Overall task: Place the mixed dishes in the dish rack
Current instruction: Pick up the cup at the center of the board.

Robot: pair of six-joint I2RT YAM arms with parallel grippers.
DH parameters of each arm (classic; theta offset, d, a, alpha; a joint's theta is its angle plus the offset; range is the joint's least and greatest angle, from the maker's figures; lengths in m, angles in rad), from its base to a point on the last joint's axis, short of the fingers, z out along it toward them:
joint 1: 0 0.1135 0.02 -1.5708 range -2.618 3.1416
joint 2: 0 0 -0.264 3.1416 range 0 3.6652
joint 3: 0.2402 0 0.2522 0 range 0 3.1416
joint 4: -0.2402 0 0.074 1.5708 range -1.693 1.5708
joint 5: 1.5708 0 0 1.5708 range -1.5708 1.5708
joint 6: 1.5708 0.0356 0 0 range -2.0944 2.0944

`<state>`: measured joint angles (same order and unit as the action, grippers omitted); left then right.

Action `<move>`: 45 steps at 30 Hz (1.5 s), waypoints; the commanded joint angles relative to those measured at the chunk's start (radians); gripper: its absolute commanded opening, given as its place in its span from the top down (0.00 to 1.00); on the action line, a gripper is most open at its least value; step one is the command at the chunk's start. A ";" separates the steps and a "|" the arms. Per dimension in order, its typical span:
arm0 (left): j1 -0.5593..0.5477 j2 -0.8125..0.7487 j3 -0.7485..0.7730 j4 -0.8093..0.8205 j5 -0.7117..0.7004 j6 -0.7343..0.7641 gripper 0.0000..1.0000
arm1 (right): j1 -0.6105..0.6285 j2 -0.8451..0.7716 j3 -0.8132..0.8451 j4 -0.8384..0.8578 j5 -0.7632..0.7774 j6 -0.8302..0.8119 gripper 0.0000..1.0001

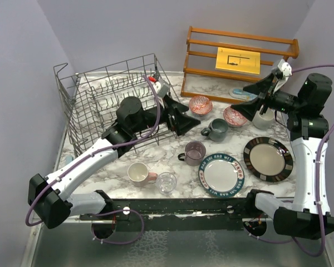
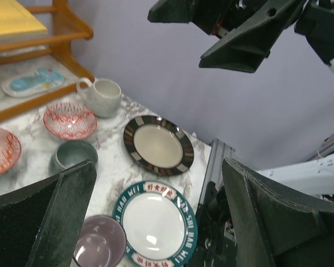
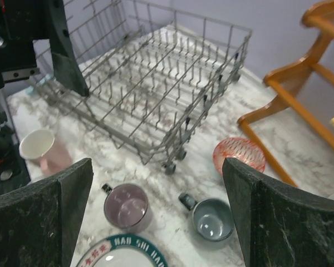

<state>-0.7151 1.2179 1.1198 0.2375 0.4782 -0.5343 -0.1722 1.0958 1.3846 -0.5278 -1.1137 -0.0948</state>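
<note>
Left claw [image 2: 158, 164] wide | right claw [image 3: 157, 161] wide | round lettered plate [image 2: 156, 225] | wire dish rack [image 3: 172, 94]

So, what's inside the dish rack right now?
Only bare tines show inside the dish rack; no dishes. The left arm hides its near right corner from above.

The fixed overhead camera sits above and behind both arm bases, looking down and forward over the whole marble worktop [image 1: 167, 158] from a distance. The left wrist camera, held high, looks out between the left jaws toward the scene's right side, with the right jaws hanging above and beyond them. The right wrist camera faces the other way, the dish rack [image 3: 156, 83] beyond the right jaws. Both wrist views share the mauve mug [image 2: 100, 243], grey mug [image 2: 72, 157] and blue-rimmed lettered plate [image 2: 158, 222], low between the jaws.
</note>
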 commanded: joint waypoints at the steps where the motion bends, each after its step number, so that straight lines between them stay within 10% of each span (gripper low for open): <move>1: -0.035 -0.062 -0.126 0.142 -0.060 -0.013 0.01 | -0.006 -0.032 -0.128 0.008 -0.160 -0.030 0.00; 11: -0.068 -0.092 -0.284 0.201 -0.171 -0.107 0.02 | -0.005 -0.043 -0.304 -0.080 -0.107 -0.327 0.00; 21: -0.165 -0.066 -0.202 -0.111 -0.327 0.110 0.04 | -0.004 -0.011 -0.394 -0.284 -0.269 -0.801 0.00; 34: -0.166 -0.040 -0.059 -0.664 -0.337 0.177 0.13 | 0.027 0.058 -0.498 -0.092 -0.222 -0.630 0.00; 45: -0.335 0.131 0.072 -0.734 -0.550 0.155 0.27 | 0.087 0.051 -0.571 -0.049 -0.133 -0.629 0.01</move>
<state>-1.0092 1.3003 1.1114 -0.3981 0.0467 -0.4164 -0.0944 1.1564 0.8379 -0.6086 -1.2732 -0.7116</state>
